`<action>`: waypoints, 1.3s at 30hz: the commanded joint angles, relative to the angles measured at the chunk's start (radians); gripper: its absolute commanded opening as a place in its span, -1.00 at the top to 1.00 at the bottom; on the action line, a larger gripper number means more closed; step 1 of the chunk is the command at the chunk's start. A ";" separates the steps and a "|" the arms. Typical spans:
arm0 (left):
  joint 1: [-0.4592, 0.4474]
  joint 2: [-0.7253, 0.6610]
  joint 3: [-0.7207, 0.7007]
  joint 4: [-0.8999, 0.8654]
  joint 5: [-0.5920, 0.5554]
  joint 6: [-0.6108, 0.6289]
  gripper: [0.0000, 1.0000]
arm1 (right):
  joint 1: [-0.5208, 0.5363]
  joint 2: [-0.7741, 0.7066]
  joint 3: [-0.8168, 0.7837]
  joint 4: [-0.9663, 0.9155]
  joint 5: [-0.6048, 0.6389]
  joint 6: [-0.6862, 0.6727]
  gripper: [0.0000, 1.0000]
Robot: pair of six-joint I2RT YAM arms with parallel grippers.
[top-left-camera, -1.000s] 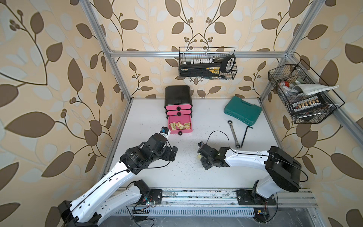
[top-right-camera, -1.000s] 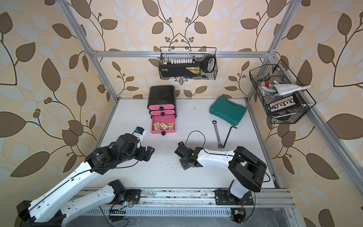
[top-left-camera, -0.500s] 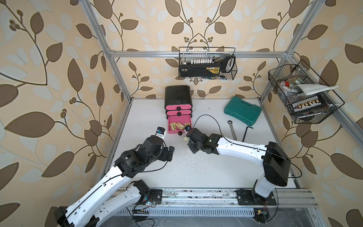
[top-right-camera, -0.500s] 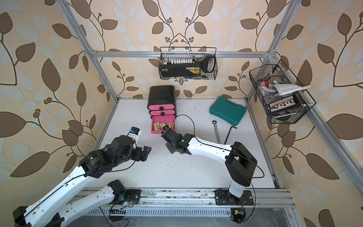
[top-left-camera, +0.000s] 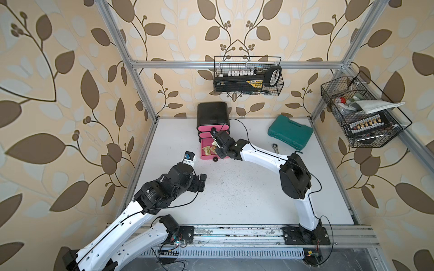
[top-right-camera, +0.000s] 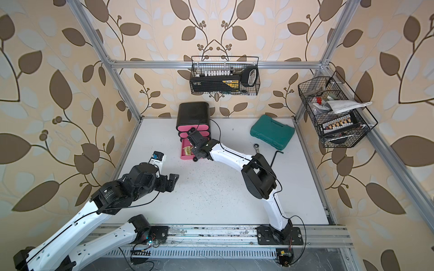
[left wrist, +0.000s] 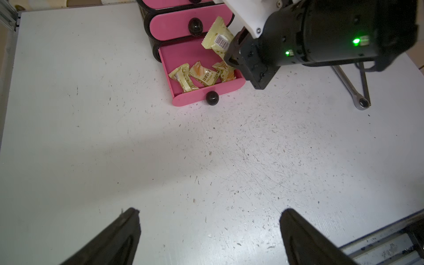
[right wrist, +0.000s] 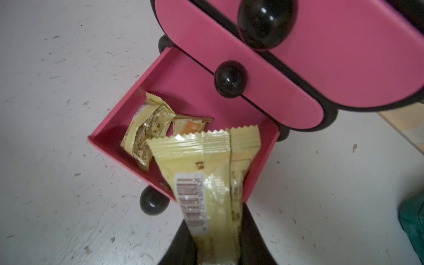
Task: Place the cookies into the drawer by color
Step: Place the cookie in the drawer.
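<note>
Right, the right gripper (right wrist: 218, 250) is clenched on the tail end of a pale yellow packet (right wrist: 206, 174). The packet's crimped edge pokes out ahead of the fingers, above the open bottom drawer (left wrist: 188, 101) of the black cabinet (top-left-camera: 212, 112). In both top views the cabinet stands at 12 o'clock on the table (left wrist: 91, 149), with that drawer pulled out toward 6. The held packet hangs over the drawer's 3 o'clock half, and I cannot tell whether it touches anything inside. Three cookies (left wrist: 203, 73) in the same yellow wrap lie bunched at the drawer's 6 o'clock end, just behind its knob (left wrist: 212, 98), so I judge this to be the right compartment and the step in hand to be the drop. To do it well, I would ease the wrist a little toward 9 and 12, over the bare pink floor behind the pile. I would keep the crimped tip clear of the middle drawer front (right wrist: 275, 98), sink it inside the walls, then spread the fingers fully. The crinkly wrap may cling to a pad, so I would lift straight up rather than sweep sideways. The left gripper (left wrist: 209, 211) is spread wide and empty above bare table, at about 7 o'clock from the drawer and well apart, so I would leave it parked.
</note>
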 commanded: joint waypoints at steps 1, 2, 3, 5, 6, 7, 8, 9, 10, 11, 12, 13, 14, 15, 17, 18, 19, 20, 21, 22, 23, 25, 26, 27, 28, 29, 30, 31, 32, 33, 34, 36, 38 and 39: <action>0.000 -0.017 0.025 -0.007 -0.019 -0.006 -0.97 | -0.007 0.083 0.080 0.016 0.059 -0.099 0.49; 0.000 -0.019 0.023 -0.005 -0.018 -0.006 -0.97 | -0.009 0.103 0.096 0.027 0.073 -0.114 0.50; 0.000 -0.021 0.023 -0.004 -0.016 -0.006 -0.97 | -0.011 0.121 0.112 0.036 0.083 -0.127 0.49; 0.000 -0.022 0.021 0.002 -0.010 -0.007 -0.97 | -0.012 0.148 0.138 0.056 0.113 -0.151 0.49; 0.000 -0.022 0.021 0.003 -0.012 -0.006 -0.97 | -0.012 0.163 0.148 0.062 0.126 -0.162 0.49; 0.000 -0.023 0.021 0.001 -0.014 -0.007 -0.97 | -0.013 0.172 0.155 0.067 0.133 -0.169 0.49; 0.000 -0.021 0.022 -0.002 -0.016 -0.006 -0.97 | -0.014 0.182 0.161 0.071 0.140 -0.175 0.49; 0.000 -0.020 0.023 -0.005 -0.020 -0.007 -0.97 | -0.015 0.189 0.162 0.080 0.142 -0.182 0.48; 0.000 -0.019 0.023 -0.005 -0.023 -0.006 -0.97 | -0.017 0.196 0.163 0.085 0.142 -0.188 0.46; 0.000 -0.019 0.023 -0.005 -0.024 -0.007 -0.97 | -0.018 0.203 0.164 0.090 0.142 -0.196 0.43; 0.000 -0.019 0.023 -0.004 -0.024 -0.007 -0.97 | -0.019 0.211 0.171 0.096 0.147 -0.204 0.36; 0.000 -0.019 0.023 -0.003 -0.024 -0.007 -0.97 | -0.019 0.220 0.178 0.097 0.156 -0.211 0.27; 0.000 -0.018 0.023 -0.003 -0.025 -0.007 -0.97 | -0.019 0.229 0.189 0.093 0.168 -0.215 0.17; 0.000 -0.016 0.023 -0.004 -0.027 -0.006 -0.97 | -0.019 0.236 0.202 0.086 0.170 -0.215 0.12; 0.000 -0.013 0.023 -0.005 -0.028 -0.007 -0.97 | -0.018 0.239 0.216 0.076 0.172 -0.209 -0.01; 0.000 -0.013 0.023 -0.005 -0.028 -0.006 -0.97 | -0.015 0.234 0.218 0.075 0.172 -0.204 -0.03; 0.000 -0.012 0.024 -0.005 -0.031 -0.007 -0.97 | -0.012 0.227 0.217 0.075 0.173 -0.200 -0.03; 0.000 -0.012 0.025 -0.005 -0.032 -0.006 -0.97 | -0.009 0.219 0.214 0.075 0.173 -0.194 -0.03; 0.000 -0.010 0.025 -0.006 -0.034 -0.007 -0.97 | -0.006 0.206 0.211 0.075 0.173 -0.192 -0.03; 0.000 -0.009 0.025 -0.006 -0.034 -0.006 -0.97 | -0.001 0.194 0.206 0.072 0.179 -0.188 -0.03; 0.000 -0.009 0.025 -0.007 -0.035 -0.007 -0.97 | 0.006 0.174 0.198 0.072 0.187 -0.184 -0.03; 0.000 -0.007 0.024 -0.007 -0.035 -0.007 -0.97 | 0.018 0.123 0.159 0.090 0.180 -0.179 -0.03; 0.000 -0.006 0.025 -0.006 -0.033 -0.007 -0.97 | 0.023 0.093 0.132 0.106 0.164 -0.172 -0.04; 0.000 -0.004 0.025 -0.005 -0.033 -0.007 -0.97 | 0.025 0.064 0.109 0.121 0.144 -0.159 -0.03; 0.000 -0.003 0.025 -0.003 -0.032 -0.006 -0.97 | 0.027 0.044 0.098 0.122 0.128 -0.142 -0.03; 0.000 -0.001 0.025 -0.005 -0.033 -0.007 -0.97 | 0.025 0.024 0.089 0.120 0.115 -0.116 -0.02; 0.000 -0.001 0.025 -0.005 -0.034 -0.007 -0.97 | 0.023 0.004 0.082 0.115 0.100 -0.091 -0.02; 0.000 -0.001 0.025 -0.007 -0.035 -0.007 -0.97 | 0.021 -0.014 0.074 0.110 0.084 -0.062 -0.01; 0.000 -0.001 0.025 -0.007 -0.036 -0.007 -0.97 | 0.018 -0.036 0.065 0.101 0.060 -0.027 0.00; 0.000 -0.002 0.025 -0.009 -0.038 -0.009 -0.97 | 0.015 -0.063 0.047 0.097 0.026 0.013 0.00; 0.000 -0.004 0.025 -0.010 -0.038 -0.010 -0.97 | 0.013 -0.090 0.026 0.096 -0.010 0.052 0.01; 0.000 -0.006 0.025 -0.010 -0.045 -0.010 -0.97 | 0.004 -0.172 -0.053 0.108 -0.114 0.173 0.03; 0.000 -0.004 0.025 -0.013 -0.048 -0.012 -0.97 | -0.012 -0.264 -0.169 0.168 -0.221 0.295 0.04; 0.000 -0.004 0.024 -0.012 -0.049 -0.012 -0.97 | -0.021 -0.324 -0.257 0.231 -0.278 0.367 0.04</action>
